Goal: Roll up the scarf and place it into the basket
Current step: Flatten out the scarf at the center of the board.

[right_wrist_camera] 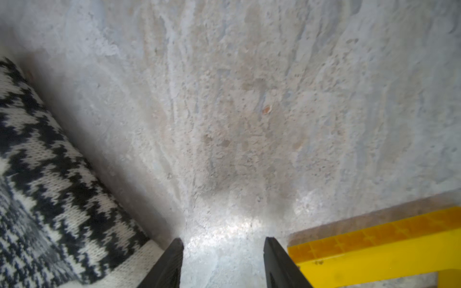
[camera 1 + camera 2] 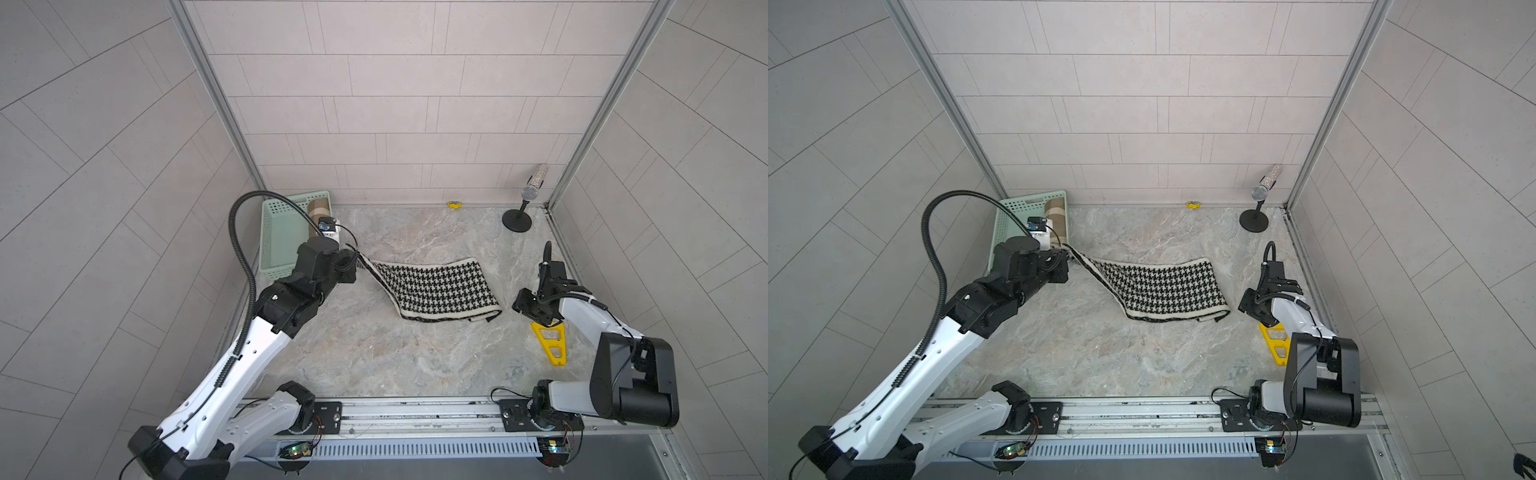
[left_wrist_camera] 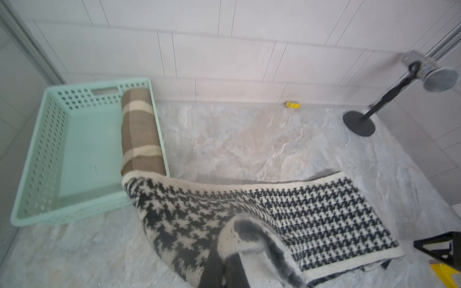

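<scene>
1. Left arm [image 2: 232, 365]: extended; the left gripper [image 2: 351, 257] is clamped on one end of the scarf [image 2: 432, 286], lifting it for handling.
2. Scarf: unrolled, its remainder flat on the table [image 2: 374, 357], outside the basket [image 2: 280, 237].
3. Basket: a brown roll [image 3: 139, 132] lies against one wall, leaving room.
4. Right gripper [image 1: 224, 243]: jaws apart, empty, just beside the scarf's free end, probably to pin it.

Microphone stand [image 2: 516, 219], yellow frame [image 1: 374, 254], perhaps tape [image 3: 293, 104]
</scene>
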Available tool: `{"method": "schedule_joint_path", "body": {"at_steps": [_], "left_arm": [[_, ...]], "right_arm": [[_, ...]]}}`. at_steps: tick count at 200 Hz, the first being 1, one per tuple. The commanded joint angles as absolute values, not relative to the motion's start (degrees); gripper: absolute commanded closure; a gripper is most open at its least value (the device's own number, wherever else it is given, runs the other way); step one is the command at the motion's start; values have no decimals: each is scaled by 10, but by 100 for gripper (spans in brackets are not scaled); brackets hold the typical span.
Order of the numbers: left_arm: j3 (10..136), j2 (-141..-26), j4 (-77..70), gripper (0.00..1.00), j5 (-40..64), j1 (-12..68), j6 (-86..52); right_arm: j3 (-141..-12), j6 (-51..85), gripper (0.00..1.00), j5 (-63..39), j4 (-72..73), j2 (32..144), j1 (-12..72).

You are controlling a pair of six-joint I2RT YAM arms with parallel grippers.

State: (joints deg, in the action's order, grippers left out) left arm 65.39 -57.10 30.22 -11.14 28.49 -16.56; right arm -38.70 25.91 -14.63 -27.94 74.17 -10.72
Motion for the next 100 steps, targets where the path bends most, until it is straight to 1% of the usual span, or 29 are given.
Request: {"method": "schedule_joint_path", "body": {"at_steps": [1, 21, 35, 49, 58, 73, 88, 100], "left_arm": [[678, -587, 295, 100, -137, 282, -124], [695, -600, 290, 100, -150, 282, -116], [709, -606, 283, 100, -152, 282, -110], [723, -613, 278, 100, -152, 282, -107], [731, -617, 277, 100, -152, 282, -104], [737, -621, 271, 100, -150, 282, -101], [737, -621, 266, 100, -148, 282, -102], [736, -621, 266, 100, -148, 282, -101]], "right_arm": [[-341, 256, 45, -186, -284, 676, -97], [-290, 278, 46, -191, -276, 613, -79], [-266, 293, 46, -185, -271, 566, -42], [-244, 305, 42, -149, -253, 523, 17], [-231, 314, 38, -108, -236, 502, 59], [-203, 326, 34, -58, -187, 478, 113], [-191, 333, 31, -42, -146, 468, 131], [-202, 338, 30, -33, -146, 477, 132]]}}
